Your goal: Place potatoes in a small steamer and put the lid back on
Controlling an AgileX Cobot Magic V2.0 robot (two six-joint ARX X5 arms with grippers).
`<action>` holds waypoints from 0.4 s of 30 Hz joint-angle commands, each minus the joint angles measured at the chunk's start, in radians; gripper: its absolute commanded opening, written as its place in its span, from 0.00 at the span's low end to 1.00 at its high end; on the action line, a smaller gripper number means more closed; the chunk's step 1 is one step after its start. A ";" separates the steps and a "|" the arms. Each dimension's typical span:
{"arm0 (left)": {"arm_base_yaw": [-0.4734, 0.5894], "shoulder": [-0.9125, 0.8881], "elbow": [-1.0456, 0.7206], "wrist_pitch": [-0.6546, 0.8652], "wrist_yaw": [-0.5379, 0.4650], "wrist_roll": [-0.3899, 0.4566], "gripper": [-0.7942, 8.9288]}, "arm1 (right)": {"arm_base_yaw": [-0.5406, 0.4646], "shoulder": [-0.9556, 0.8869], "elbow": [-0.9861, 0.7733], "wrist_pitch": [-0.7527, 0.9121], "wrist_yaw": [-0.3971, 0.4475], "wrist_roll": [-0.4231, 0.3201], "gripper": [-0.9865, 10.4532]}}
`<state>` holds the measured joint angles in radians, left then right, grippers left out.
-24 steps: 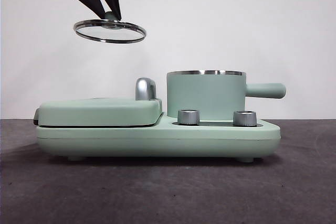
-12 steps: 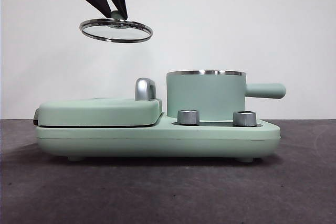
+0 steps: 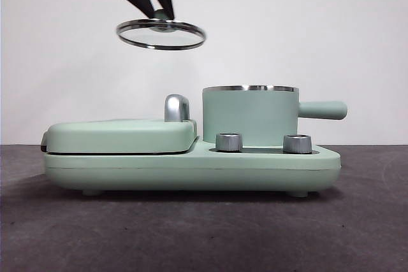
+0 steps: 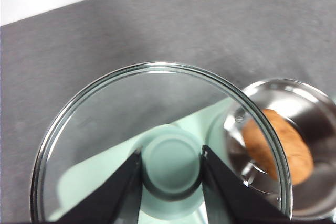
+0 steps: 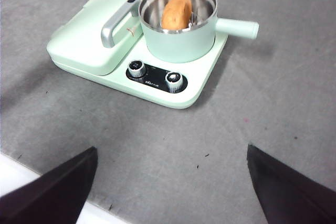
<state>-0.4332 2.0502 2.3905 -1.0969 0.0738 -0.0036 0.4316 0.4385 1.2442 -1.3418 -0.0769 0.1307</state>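
Note:
The small steamer (image 3: 250,116) stands on the right half of the mint-green cooker base, its side handle pointing right; it also shows in the right wrist view (image 5: 178,22). The orange-brown potato (image 5: 176,13) lies inside it and shows in the left wrist view (image 4: 278,145) too. My left gripper (image 3: 160,14) is shut on the green knob of the glass lid (image 3: 161,34), holding it in the air above the griddle, up and left of the steamer. In the left wrist view the jaws clamp the knob (image 4: 170,162). My right gripper (image 5: 170,182) is open and empty, high above the table in front of the cooker.
The flat mint-green griddle cover (image 3: 121,136) with its chrome handle (image 3: 176,107) fills the left half of the cooker. Two steel dials (image 3: 229,142) sit on the base in front of the steamer. Grey table mat surrounds the cooker.
My left gripper has carried the lid to the right and slightly up, closer to the steamer. The steamer and cooker have not moved.

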 commanded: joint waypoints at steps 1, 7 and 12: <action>-0.043 -0.004 0.026 0.016 0.001 -0.005 0.09 | 0.005 0.003 0.008 -0.075 -0.001 0.020 0.48; -0.135 -0.002 0.023 0.021 0.001 -0.005 0.09 | 0.005 0.003 0.005 -0.075 -0.001 0.020 0.48; -0.199 0.014 0.022 0.028 0.001 -0.004 0.09 | 0.005 0.003 0.005 -0.075 -0.001 0.020 0.48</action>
<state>-0.6262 2.0502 2.3878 -1.0973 0.0746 -0.0036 0.4316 0.4389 1.2396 -1.3418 -0.0772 0.1387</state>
